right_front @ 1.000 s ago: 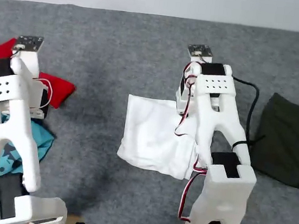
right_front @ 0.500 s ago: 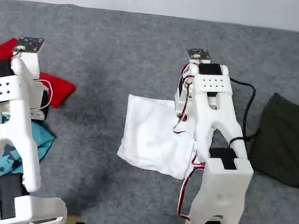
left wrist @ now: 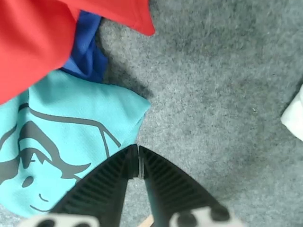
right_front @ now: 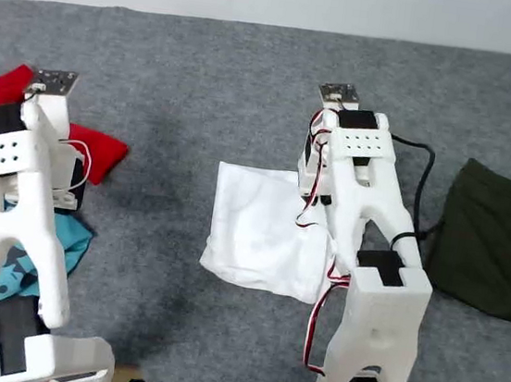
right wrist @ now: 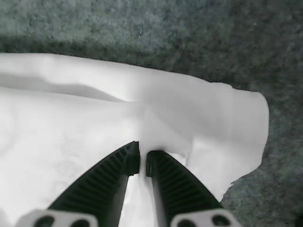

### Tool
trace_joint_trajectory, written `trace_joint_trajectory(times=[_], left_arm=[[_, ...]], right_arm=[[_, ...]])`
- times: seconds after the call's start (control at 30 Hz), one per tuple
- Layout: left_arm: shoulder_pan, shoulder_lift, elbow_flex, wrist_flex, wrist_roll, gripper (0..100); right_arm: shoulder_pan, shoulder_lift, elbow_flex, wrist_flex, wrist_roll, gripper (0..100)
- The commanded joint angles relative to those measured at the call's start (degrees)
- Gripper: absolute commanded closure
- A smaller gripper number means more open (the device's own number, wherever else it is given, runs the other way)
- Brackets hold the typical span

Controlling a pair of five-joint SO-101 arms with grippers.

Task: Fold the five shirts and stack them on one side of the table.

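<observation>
A white shirt [right_front: 260, 233] lies partly folded in the middle of the grey table; in the right wrist view the white shirt [right wrist: 94, 118] shows a soft crease. My right gripper [right wrist: 142, 163] is shut on a pinch of that cloth near the shirt's right edge. A dark green shirt [right_front: 497, 239] lies folded at the right side. At the left, a red shirt [right_front: 98, 147], a blue one [left wrist: 87, 52] and a teal printed one [left wrist: 61, 137] lie in a loose heap. My left gripper [left wrist: 138, 163] hangs shut and holds nothing, just off the teal shirt's edge.
Bare grey table [right_front: 185, 80] stretches between the heap and the white shirt, and along the far side. A black cable [right_front: 424, 188] runs from the right arm toward the green shirt.
The right arm has shifted slightly left over the white shirt's edge. The left arm has barely moved.
</observation>
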Motion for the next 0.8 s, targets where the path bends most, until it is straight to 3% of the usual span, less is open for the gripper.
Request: trace_joint_trajectory(times=[0.0,0.43,0.77], left_arm=[[0.09,-2.81,-0.22,1.41,-0.09,99],[0.18,-2.81,-0.22,1.41,0.0,99],[0.18,-2.81,-0.22,1.41,0.0,99]], right_arm=[[0.92,-1.54,-3.34,-0.13,0.44,98.8],[8.57,-13.32,-3.34,-1.19,16.53,98.8],[9.19,-9.1,-3.25,-8.22,20.48,98.8]])
